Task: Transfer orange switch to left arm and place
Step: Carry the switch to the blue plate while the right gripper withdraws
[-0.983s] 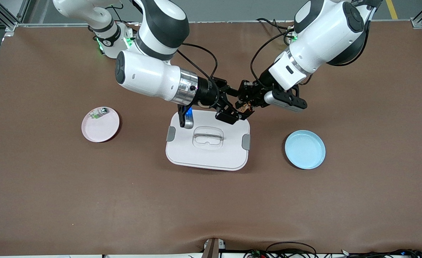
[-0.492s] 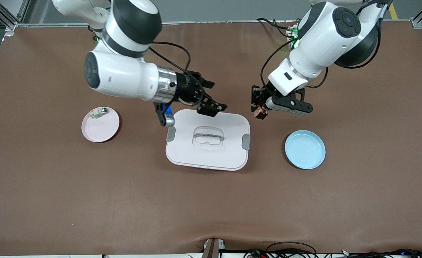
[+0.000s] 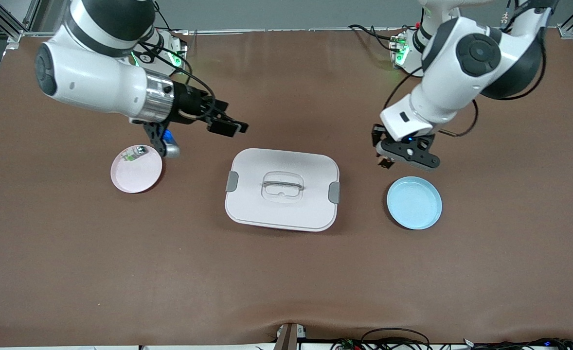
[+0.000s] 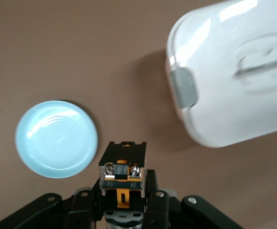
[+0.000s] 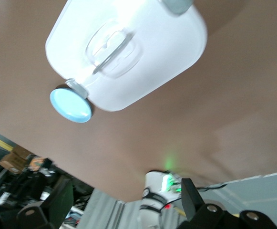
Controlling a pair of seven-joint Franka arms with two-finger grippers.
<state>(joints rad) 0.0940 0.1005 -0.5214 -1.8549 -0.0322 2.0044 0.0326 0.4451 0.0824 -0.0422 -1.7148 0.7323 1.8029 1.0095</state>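
Centrally on the bench [image 3: 286, 272], whose brown covering looks matte and faintly wrinkled at its near edge, sits the box [image 3: 282, 188]: glossy white plastic, a rounded rectangle, with grey latches at both short ends and a clear recessed handle in the lid. Toward the left arm's end lies a smooth pale-blue round plate [image 3: 414, 202]; toward the right arm's end, a pink plate [image 3: 136, 168] carrying a small green-and-white part [image 3: 132, 154] too tiny to read in detail.

The switch [image 4: 123, 169] is a black blocky piece with two silver screws and an orange-brown metal tab. Its lower end is hidden between the fingers in the left wrist view, and in the front view it shows only as a dark speck under the wrist.

The left pincer [image 3: 386, 161] is clamped tight on the switch, up in the air over bare bench between box and blue plate, clear of both. The right pincer [image 3: 225, 126] stands fully spread and holds nothing, over bare bench between the pink plate and the box; in the right wrist view only its dark finger bases [image 5: 191, 194] show, cut off at the frame edge.
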